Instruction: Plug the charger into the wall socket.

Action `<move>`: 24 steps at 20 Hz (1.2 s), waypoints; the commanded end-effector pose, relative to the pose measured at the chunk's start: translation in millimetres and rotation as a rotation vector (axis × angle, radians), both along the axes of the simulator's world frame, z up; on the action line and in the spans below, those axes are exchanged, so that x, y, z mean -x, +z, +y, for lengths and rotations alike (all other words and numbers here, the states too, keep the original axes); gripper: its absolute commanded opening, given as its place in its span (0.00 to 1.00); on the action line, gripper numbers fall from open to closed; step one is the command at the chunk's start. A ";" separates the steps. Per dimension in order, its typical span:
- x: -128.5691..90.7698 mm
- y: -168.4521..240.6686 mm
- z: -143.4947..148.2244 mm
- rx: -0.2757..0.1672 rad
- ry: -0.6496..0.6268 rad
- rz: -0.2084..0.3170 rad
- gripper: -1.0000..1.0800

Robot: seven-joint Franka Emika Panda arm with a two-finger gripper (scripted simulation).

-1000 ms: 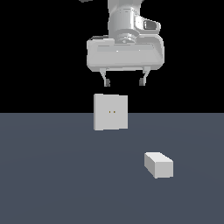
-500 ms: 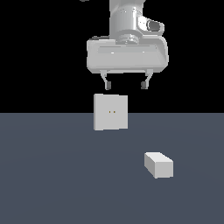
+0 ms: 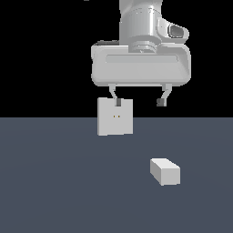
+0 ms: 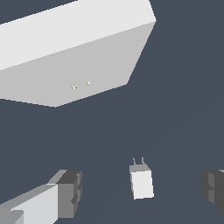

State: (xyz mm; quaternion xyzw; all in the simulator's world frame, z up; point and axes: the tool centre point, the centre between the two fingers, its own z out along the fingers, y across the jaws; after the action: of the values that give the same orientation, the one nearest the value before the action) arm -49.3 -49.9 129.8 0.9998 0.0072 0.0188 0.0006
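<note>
Dark slate floor (image 3: 54, 191), black backdrop, nothing else in the room. Gripper (image 3: 138, 101) hangs high above the floor w/ jaws spread wide, holding nothing; one fingertip (image 3: 118, 103) overlaps the socket's top edge in the exterior view, prob. only line of sight. Wrist view shows the charger (image 4: 142, 183) lying on the floor between the two pads (image 4: 69, 192), prongs (image 4: 138, 161) pointing toward the wall socket (image 3: 115, 117). Charger (image 3: 165, 171) sits well apart from the socket, toward the exterior view's right and nearer the camera. Socket stands upright, two tiny holes (image 4: 81, 85) at centre.

Risks, as I judge them: block is small vs. jaw span, so an off-centre close could skew or tip it. Any yaw left in the grasp → prongs miss the holes & jam on the plate face. Descent too deep → pads hit the floor.
</note>
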 end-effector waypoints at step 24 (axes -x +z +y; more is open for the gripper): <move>60.3 -69.2 -27.4 -0.003 0.098 -0.035 0.96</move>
State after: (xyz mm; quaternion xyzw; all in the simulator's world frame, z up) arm -109.4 -77.4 62.0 0.9978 0.0561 0.0365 -0.0018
